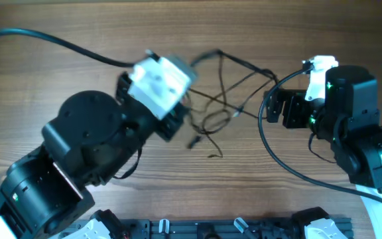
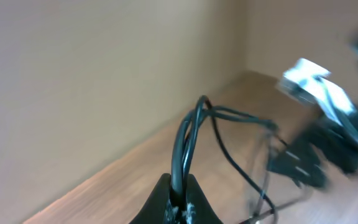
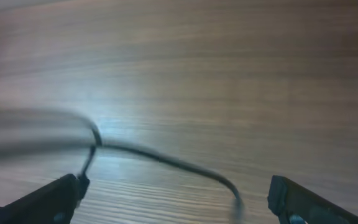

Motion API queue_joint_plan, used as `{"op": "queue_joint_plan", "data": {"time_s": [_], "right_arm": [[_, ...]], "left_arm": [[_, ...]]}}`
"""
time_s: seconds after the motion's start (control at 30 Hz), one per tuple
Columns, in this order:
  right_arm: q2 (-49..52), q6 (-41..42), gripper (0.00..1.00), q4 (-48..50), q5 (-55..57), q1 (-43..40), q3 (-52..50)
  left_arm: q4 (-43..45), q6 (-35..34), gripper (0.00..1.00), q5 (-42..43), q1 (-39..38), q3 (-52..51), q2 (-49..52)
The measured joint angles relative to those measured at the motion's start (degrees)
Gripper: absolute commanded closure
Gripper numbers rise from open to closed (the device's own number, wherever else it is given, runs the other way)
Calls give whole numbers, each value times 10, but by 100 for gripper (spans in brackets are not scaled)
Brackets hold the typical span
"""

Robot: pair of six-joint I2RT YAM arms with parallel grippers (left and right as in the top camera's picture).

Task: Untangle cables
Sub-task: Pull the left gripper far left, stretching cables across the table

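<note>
The cables [image 1: 212, 99] are thin black cords tangled in loops above the wooden table between my two arms. My left gripper [image 1: 190, 68], mostly hidden under its white wrist module, is shut on a bundle of cords. In the left wrist view the jaws [image 2: 182, 190] pinch the cables [image 2: 219, 113], which rise in a loop and run right. My right gripper [image 1: 268, 106] is at the tangle's right edge. In the right wrist view its fingers [image 3: 182, 196] are wide open, with one cord [image 3: 166, 160] hanging between them, above the table, touched by neither finger.
Thick black wiring [image 1: 52, 38] runs from the left arm's white wrist module [image 1: 158, 83] across the far left of the table. Another thick cable [image 1: 290, 169] curves round the right arm. A black rail [image 1: 211, 229] lines the near edge. A plain wall [image 2: 73, 74] stands behind the table.
</note>
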Motion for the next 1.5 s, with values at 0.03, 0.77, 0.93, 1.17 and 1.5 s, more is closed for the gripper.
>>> {"op": "queue_joint_plan", "data": {"time_s": [0.03,0.77,0.93,1.17,1.5], "right_arm": [[0,0,0,-1,7,-1,0],[0,25,0,-35,72,-2,0],[0,25,0,-39,80,-2,0],[0,26,0,-68,83,-2,0],[0,40,0,-101,107,-4,0]], "left_arm": [[5,-15,96,-33,0,0,-1],[30,-107,96,-388,0,0,-81],[29,-107,96,-430,0,0,-80],[21,-107,96,-468,0,0,-80],[21,-66,96,-559,1,0,-81]]}}
